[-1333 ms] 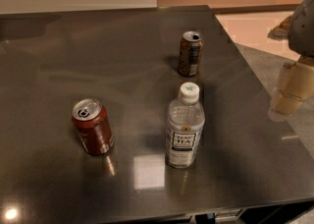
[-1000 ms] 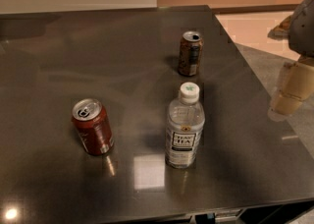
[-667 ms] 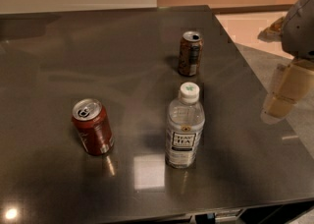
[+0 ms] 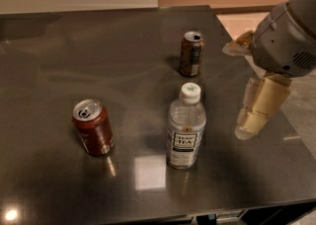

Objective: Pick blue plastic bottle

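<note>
The clear, faintly bluish plastic bottle [image 4: 186,128] with a white screw cap and a black-and-white TEA label stands upright on the dark glossy table [image 4: 74,61], on the near side and right of centre. My gripper [image 4: 237,91] hangs over the table's right edge, apart from the bottle, its cream fingers [image 4: 260,105] spread open and holding nothing. A brown metal can [image 4: 191,54] stands just beyond the bottle, and a red metal can [image 4: 94,128] stands to its left.

The dark glossy surface [image 4: 59,61] is carrying three upright things: a red can [image 4: 93,128] standing front left, the blue plastic bottle [image 4: 185,128] standing to its right, and a brown can [image 4: 191,54] standing behind the bottle. The pincer [image 4: 256,108] is hanging over the surface's right edge.
</note>
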### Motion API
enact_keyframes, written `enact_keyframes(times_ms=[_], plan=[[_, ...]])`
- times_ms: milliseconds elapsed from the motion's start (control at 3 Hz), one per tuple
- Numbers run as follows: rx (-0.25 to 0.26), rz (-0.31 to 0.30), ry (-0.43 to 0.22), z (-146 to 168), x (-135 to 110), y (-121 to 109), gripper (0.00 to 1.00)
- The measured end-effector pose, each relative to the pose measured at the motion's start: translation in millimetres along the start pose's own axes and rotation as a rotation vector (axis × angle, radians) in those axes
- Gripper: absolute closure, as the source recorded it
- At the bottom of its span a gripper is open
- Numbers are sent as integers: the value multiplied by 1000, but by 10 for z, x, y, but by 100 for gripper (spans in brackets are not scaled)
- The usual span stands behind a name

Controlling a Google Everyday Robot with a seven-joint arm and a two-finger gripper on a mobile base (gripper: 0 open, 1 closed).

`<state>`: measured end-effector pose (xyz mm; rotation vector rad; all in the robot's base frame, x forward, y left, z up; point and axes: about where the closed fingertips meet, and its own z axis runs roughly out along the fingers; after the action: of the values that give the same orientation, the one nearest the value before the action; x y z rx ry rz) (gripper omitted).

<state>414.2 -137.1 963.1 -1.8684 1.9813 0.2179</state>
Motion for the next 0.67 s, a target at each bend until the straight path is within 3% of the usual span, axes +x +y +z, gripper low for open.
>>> enact_keyframes(times_ms=[667], plan=[[-88,-54,-171,386,-366,286,0]])
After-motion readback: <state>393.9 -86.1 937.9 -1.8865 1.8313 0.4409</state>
